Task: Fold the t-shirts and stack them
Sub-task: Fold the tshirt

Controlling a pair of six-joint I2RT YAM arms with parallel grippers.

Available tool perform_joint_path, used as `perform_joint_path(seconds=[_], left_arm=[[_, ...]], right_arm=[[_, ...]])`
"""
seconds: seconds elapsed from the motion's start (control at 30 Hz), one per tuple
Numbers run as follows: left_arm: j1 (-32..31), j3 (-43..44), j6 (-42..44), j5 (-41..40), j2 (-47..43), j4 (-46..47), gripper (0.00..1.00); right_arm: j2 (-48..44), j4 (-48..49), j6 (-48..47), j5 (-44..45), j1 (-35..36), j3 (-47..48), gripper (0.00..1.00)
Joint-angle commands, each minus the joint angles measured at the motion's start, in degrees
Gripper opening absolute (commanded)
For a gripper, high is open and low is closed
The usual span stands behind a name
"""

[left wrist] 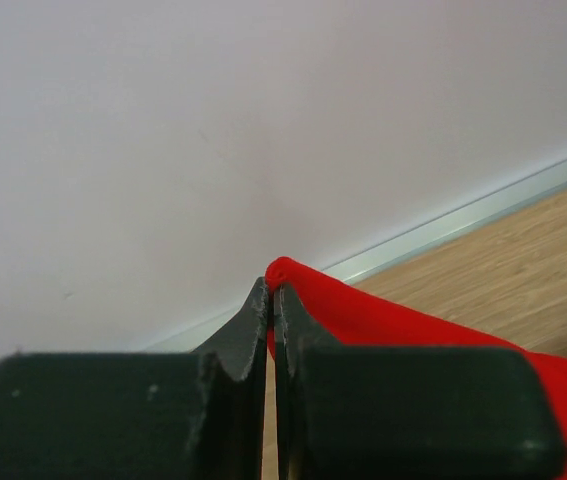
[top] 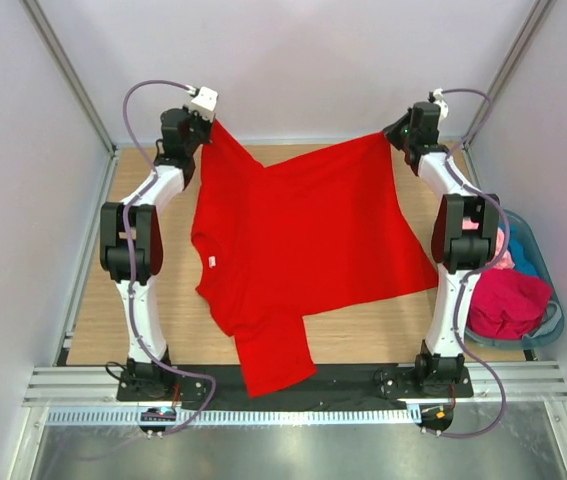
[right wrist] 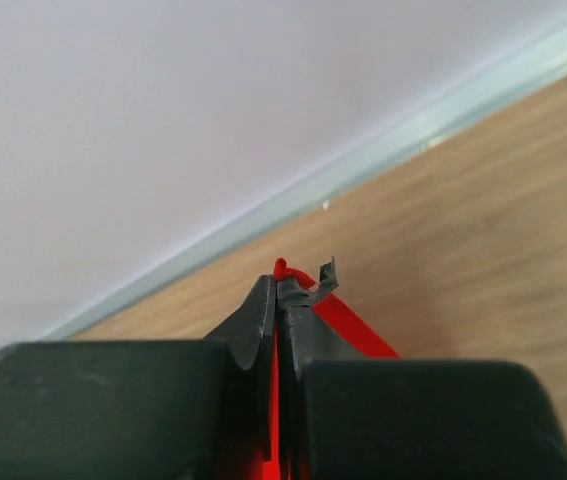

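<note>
A bright red t-shirt [top: 293, 240] is stretched across the wooden table [top: 93, 320], with a small white neck label [top: 210, 262] at its left. One sleeve hangs over the near edge. My left gripper [top: 206, 122] is shut on a back-left corner of the red t-shirt [left wrist: 383, 320], lifted near the back wall. At the back right, my right gripper [top: 395, 135] is shut on the other corner, and a thin red fold [right wrist: 348, 320] shows between its jaws. More t-shirts, pink [top: 500, 243], teal-blue [top: 525, 260] and crimson [top: 508, 303], lie in a basket.
A translucent blue-grey plastic basket [top: 553, 320] sits at the right edge of the table, beside the right arm. White walls close the table at the back and sides. Black rail and metal trim run along the near edge.
</note>
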Motion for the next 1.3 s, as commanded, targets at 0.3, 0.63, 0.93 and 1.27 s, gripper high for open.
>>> perform_joint_path(seconds=[0.3, 0.63, 0.93, 1.27], left_arm=[[-1.0, 2.9, 2.3, 9.8, 1.2, -1.8, 0.00], [-5.9, -2.4, 4.5, 3.7, -5.0, -12.4, 0.00], [-8.7, -9.7, 7.8, -0.3, -13.8, -17.6, 0.00], [-8.8, -11.0, 10.6, -0.8, -22.6, -31.9, 0.00]], right_arm=[[18.5, -4.3, -3.3, -6.1, -2.6, 27.7, 0.01], [18.4, -8.2, -3.9, -7.8, -3.7, 27.0, 0.01], [14.4, -11.8, -4.4, -5.9, -6.2, 21.9, 0.01], [11.8, -16.0, -6.7, -7.4, -7.6, 20.1, 0.01]])
